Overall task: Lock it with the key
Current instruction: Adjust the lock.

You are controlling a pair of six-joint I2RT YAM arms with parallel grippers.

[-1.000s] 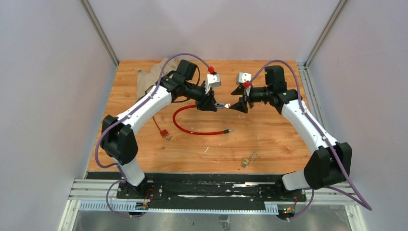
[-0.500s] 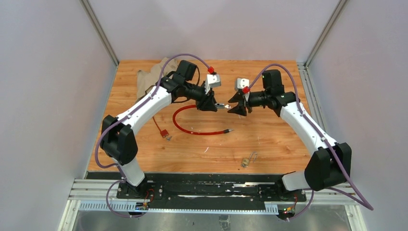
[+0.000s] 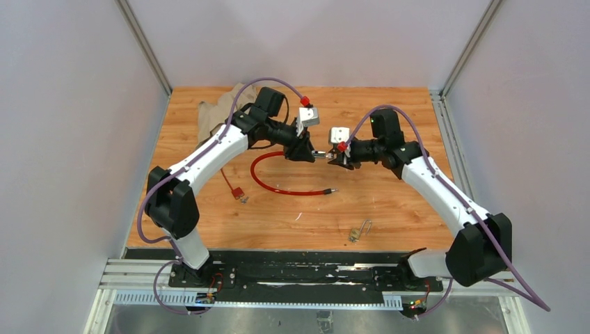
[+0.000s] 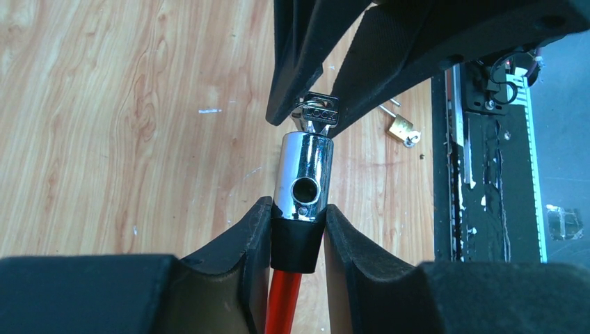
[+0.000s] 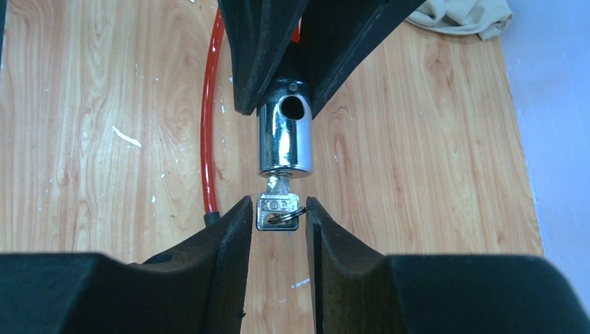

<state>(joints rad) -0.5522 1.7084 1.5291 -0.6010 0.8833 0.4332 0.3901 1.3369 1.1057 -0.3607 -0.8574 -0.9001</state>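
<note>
- Right gripper (image 5: 277, 212): advanced from a standoff one second earlier; fingers now bracket the key (image 5: 277, 206) head, slight gaps visible, not yet clamped.
- Key: blade seated in the chrome lock cylinder (image 5: 285, 136), ready for turning.
- Left gripper (image 4: 297, 233): closed on the cylinder's black collar, unchanged.
- Beyond: red cable (image 3: 278, 182) on table.

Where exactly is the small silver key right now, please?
In the right wrist view, the key sits between the right gripper fingers, its blade in the chrome lock cylinder.
</note>
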